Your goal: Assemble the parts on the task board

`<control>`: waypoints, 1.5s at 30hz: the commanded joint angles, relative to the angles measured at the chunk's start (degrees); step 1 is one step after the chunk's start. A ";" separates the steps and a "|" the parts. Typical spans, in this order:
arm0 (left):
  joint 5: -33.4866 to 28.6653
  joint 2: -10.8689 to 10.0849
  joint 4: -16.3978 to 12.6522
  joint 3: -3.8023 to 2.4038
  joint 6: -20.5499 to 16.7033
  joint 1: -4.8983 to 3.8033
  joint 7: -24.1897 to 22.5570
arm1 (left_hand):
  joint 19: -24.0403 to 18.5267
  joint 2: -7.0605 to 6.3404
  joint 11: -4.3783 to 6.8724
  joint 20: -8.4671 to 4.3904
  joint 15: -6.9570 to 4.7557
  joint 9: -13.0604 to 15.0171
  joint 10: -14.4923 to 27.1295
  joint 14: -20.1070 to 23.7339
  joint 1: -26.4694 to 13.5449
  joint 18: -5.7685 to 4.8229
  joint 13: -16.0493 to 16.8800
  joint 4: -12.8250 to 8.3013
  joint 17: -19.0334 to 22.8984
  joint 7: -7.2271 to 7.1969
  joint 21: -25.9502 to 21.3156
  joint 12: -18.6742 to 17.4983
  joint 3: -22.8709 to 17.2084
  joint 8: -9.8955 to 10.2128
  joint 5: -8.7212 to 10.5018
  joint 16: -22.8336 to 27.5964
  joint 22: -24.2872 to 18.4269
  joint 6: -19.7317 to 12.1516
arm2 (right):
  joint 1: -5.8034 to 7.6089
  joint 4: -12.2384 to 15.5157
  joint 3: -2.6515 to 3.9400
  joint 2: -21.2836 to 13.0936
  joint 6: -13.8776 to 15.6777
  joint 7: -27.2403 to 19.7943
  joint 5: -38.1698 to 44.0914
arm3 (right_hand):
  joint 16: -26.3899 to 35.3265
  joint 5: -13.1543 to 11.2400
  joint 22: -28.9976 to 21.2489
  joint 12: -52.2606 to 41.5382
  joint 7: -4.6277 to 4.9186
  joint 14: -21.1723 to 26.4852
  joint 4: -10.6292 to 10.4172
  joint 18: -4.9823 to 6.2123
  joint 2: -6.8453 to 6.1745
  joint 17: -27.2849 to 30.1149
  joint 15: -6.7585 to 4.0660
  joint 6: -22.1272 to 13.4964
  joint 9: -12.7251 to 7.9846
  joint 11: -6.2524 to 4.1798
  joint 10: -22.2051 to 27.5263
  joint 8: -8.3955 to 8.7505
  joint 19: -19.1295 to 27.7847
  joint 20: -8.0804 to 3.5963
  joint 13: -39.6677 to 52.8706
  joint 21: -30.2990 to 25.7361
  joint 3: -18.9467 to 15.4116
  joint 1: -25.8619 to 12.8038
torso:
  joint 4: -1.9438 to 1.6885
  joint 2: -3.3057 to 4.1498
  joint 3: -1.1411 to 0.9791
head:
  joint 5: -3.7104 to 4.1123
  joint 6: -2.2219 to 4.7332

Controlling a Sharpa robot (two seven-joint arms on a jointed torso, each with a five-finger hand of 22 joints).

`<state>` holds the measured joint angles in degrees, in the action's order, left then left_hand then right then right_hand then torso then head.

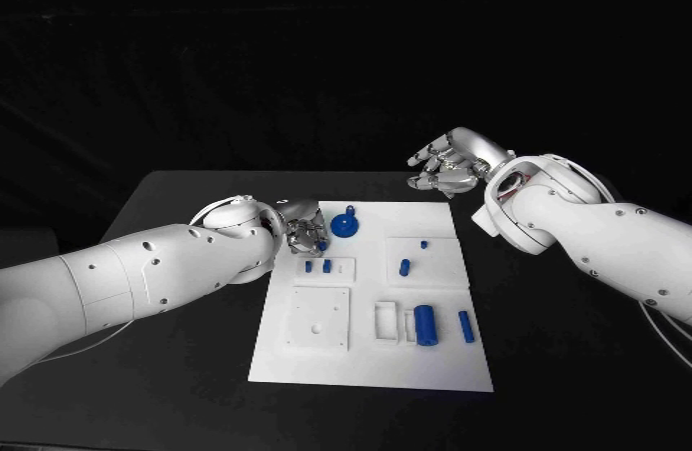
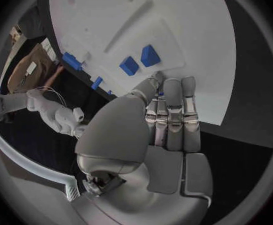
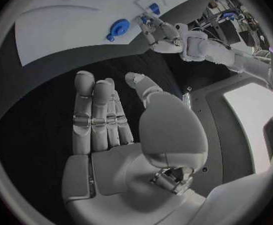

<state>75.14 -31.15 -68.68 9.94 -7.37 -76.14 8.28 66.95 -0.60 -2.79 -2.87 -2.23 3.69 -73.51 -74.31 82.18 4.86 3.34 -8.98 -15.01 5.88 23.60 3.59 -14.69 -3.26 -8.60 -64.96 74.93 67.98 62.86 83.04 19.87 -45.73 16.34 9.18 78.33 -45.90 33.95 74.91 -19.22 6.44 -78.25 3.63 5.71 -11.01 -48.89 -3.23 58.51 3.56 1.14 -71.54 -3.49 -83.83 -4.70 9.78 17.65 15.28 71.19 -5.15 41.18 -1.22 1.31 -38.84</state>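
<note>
Nearest on the task board (image 1: 274,366): a raised white square plate (image 1: 317,319) and, beside it, a fat blue cylinder (image 1: 427,325) and a slim blue pin (image 1: 466,326), well apart from both hands, with bare black table (image 1: 577,371) open along the board's near and right edges. Further back, at the board's left edge just beside two small blue blocks (image 1: 317,266), left hand (image 1: 303,229) empty, fingers straight and pressed side by side over the white surface. Farthest, beyond the blue round knob piece (image 1: 346,224) and off the board's far right corner, right hand (image 1: 450,166) raised, fingers loosely apart, holding nothing.
</note>
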 commanded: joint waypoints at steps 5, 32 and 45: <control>0.15 -0.47 -0.51 0.35 0.61 0.43 0.61 | 0.07 -0.95 -0.06 -0.30 0.12 -0.19 0.02 0.08 0.65 0.62 0.03 -0.58 -0.01 0.04 -0.10 -0.23 -0.24 -0.22 0.14 0.45 1.22 -4.72 | -0.12 0.16 0.03 -0.21 -1.50 -0.27 0.31 | -0.28 -0.11 1.70 1.14 0.56 0.34 0.16 1.20 0.09 0.09 0.23 -0.20 0.09 0.34 0.17 -0.08 -1.90 0.37 -0.55 -0.39 0.10 -0.27 | -0.08 -0.05 0.06 | 0.07 0.03; -6.25 -5.27 -0.37 -1.13 -11.98 0.41 -3.98 | -8.66 -5.04 -3.31 2.36 2.56 -0.18 8.61 8.61 1.36 0.54 -0.09 -1.40 6.16 1.89 -3.60 -0.35 -3.60 -0.27 0.51 12.38 0.09 -7.73 | -3.49 1.74 0.01 -2.71 -13.69 1.87 14.95 | -2.76 -14.15 2.83 15.64 -0.54 -1.91 4.73 2.52 -0.14 0.28 1.14 6.80 0.21 2.06 -0.45 -0.12 -2.64 1.42 -6.26 10.02 9.86 0.80 | -0.04 -0.13 0.01 | 2.36 1.07; -42.03 -10.99 -4.58 -4.03 -12.84 -0.25 -14.43 | -14.31 -5.20 -4.68 6.92 7.22 -0.15 9.98 9.64 -1.04 -1.92 -0.03 -1.36 11.24 1.95 -20.11 -0.26 -2.57 -0.33 -0.50 47.49 -19.52 -8.88 | -5.41 1.65 -0.11 -2.44 -17.39 3.99 19.74 | -2.80 -15.85 2.42 15.68 -0.26 -1.93 3.55 2.75 -1.04 0.73 1.41 5.66 0.16 2.41 0.77 -0.10 -2.59 1.68 -6.27 9.27 9.45 0.08 | -0.31 -0.22 0.20 | 3.27 1.37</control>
<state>46.75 -41.93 -72.80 5.99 -18.12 -76.24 -0.57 52.61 -5.93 -7.20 3.87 4.92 3.57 -63.35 -64.34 81.60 3.52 3.27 -10.34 -3.72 7.58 3.85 3.14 -17.48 -3.49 -9.03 -18.48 56.27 59.05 57.57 84.61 19.76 -48.30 1.89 12.10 95.04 -48.36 18.41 74.91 -3.87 6.06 -79.84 7.41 7.79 -11.40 -48.21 -1.96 64.60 3.79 3.55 -71.11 -3.49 -84.04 -3.44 3.58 27.16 24.74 71.28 -5.26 41.04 -1.10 4.50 -37.41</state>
